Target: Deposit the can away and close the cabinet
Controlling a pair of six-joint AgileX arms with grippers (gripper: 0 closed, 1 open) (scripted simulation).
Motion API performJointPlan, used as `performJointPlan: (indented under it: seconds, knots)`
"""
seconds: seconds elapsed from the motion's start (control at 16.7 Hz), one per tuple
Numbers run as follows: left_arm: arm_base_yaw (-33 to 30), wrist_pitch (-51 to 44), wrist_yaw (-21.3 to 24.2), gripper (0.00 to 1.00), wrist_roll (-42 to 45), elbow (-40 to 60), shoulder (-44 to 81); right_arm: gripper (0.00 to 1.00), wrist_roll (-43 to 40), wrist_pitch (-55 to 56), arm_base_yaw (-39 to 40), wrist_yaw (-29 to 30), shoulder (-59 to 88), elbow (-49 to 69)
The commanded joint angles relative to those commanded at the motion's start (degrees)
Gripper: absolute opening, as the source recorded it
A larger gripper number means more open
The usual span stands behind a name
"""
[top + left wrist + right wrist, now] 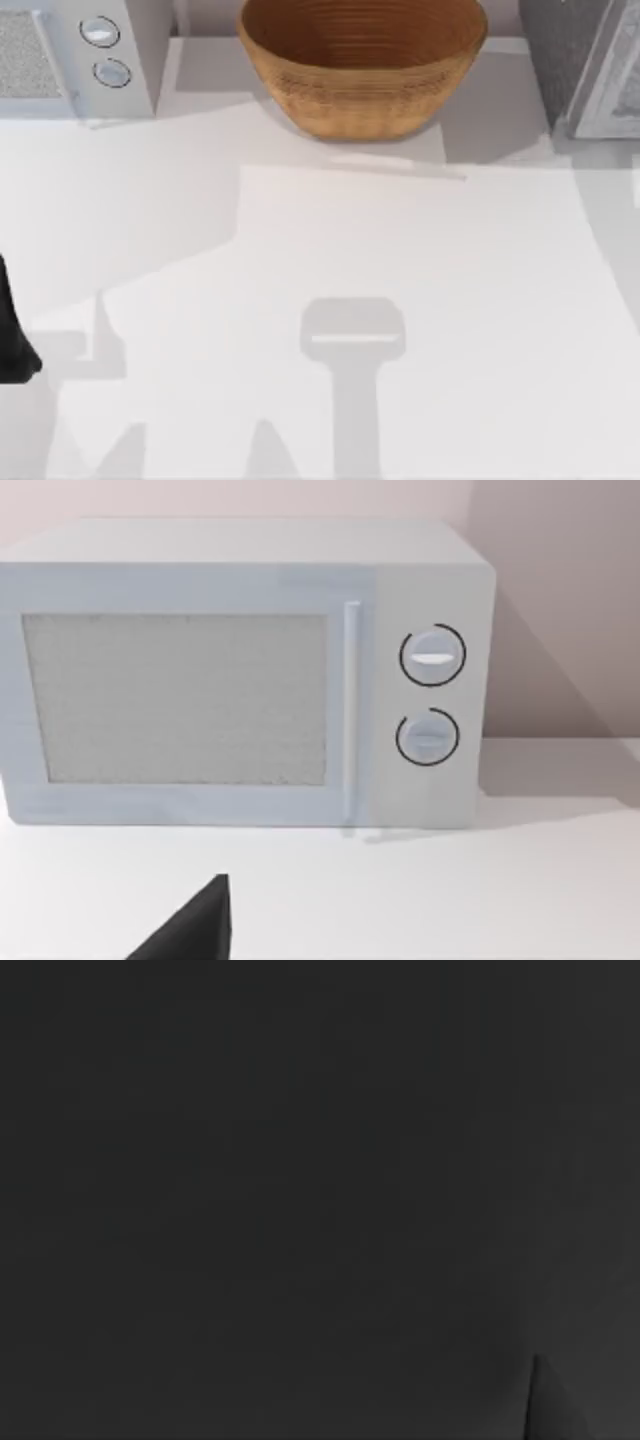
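Note:
The can is out of view. A grey cabinet [585, 70] stands at the table's back right corner, cut off by the edge of the top view. My left gripper [14, 345] sits parked at the table's left edge, far from the cabinet. One of its black fingertips [195, 930] pokes into the left wrist view, pointing towards a microwave. The right wrist view is dark.
A white microwave [75, 55] with two round dials [432, 656] stands at the back left, its door shut. A large wicker basket [362, 75] stands at the back centre. A grey shadow [352, 340] falls across the middle of the white table [450, 280].

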Motion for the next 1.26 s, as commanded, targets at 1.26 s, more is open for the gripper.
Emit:
performJointPlan:
  seconds: [1.26]
  knots:
    - [0.0,0.0,0.0,1.0,0.0,0.0,0.0,1.0,-0.8,2.1,8.8,11.5,5.2,4.4]
